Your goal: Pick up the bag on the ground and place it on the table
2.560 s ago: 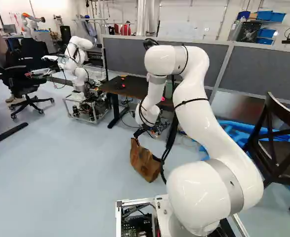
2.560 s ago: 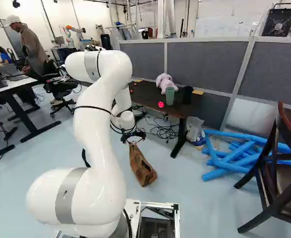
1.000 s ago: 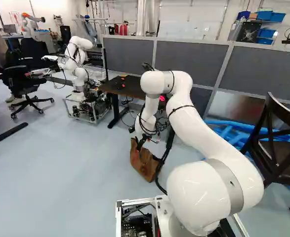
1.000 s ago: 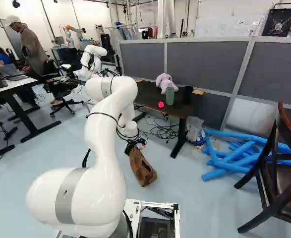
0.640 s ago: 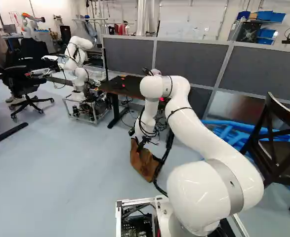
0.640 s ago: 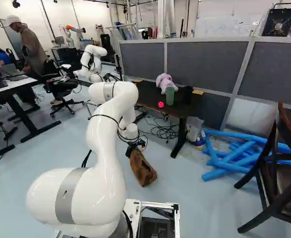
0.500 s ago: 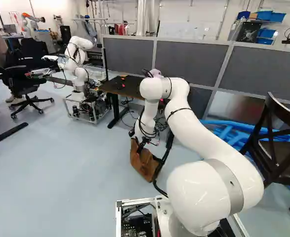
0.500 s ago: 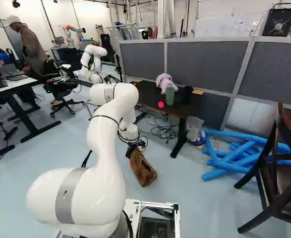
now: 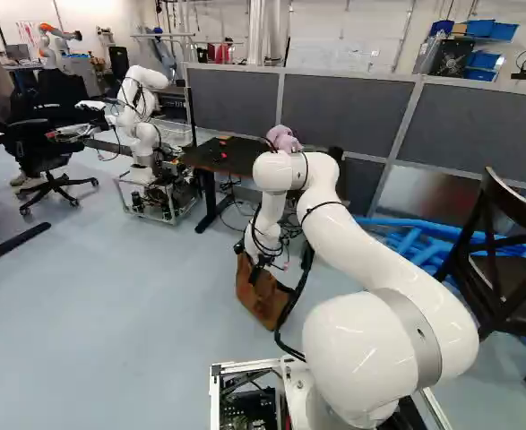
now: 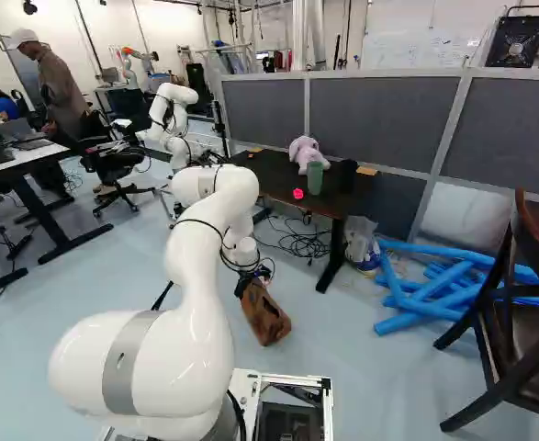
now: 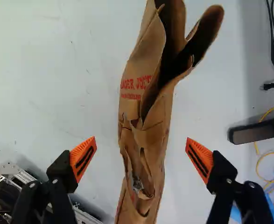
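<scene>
Plainly, the grip is the risk now: the gripper has its fingers spread, one on each side of the bag, with neither pad touching the paper. The bag stands on the floor, short of the table. Its top is creased and gapes, so closing too high might catch one loose flap, and the paper could tear or slip once it bears weight. Pressing too low could crumple it or tip it over. Later, a slack bag swinging over the table's edge may snag there, or knock the green cup and plush toy.
</scene>
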You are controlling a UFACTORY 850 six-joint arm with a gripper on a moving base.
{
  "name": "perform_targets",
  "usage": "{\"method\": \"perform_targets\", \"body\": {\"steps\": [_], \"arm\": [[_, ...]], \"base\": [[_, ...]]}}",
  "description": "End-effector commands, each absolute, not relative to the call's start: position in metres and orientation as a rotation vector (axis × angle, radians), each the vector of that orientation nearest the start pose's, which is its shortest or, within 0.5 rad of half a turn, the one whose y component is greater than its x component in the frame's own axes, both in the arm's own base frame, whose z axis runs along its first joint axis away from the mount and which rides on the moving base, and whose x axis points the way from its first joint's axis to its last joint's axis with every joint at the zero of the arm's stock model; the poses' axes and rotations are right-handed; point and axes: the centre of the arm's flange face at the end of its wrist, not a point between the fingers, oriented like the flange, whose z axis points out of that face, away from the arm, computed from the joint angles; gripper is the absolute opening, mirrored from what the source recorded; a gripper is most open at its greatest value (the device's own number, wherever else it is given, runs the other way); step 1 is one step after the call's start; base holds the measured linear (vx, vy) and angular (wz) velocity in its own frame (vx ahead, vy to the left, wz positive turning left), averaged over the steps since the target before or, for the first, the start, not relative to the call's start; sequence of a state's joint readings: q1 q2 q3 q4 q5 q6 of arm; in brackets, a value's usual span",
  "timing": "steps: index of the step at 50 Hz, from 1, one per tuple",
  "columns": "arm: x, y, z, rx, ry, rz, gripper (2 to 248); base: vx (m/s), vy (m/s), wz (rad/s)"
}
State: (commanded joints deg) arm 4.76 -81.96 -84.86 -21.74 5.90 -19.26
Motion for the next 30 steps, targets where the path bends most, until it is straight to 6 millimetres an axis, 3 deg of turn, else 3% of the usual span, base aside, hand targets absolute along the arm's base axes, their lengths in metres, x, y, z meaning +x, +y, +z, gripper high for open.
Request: {"method": "perform_targets", "body": {"steps": [28, 29, 30], "arm": [[0.569, 0.048, -0.128, -2.896, -1.216, -0.227, 245], [0.569, 0.048, -0.129, -2.896, -1.216, -0.227, 211], [0.569, 0.048, -0.129, -2.896, -1.216, -0.227, 211]], "base": [[0.000, 0.000, 0.000], [0.000, 0.000, 0.000], [0.000, 0.000, 0.000]]}}
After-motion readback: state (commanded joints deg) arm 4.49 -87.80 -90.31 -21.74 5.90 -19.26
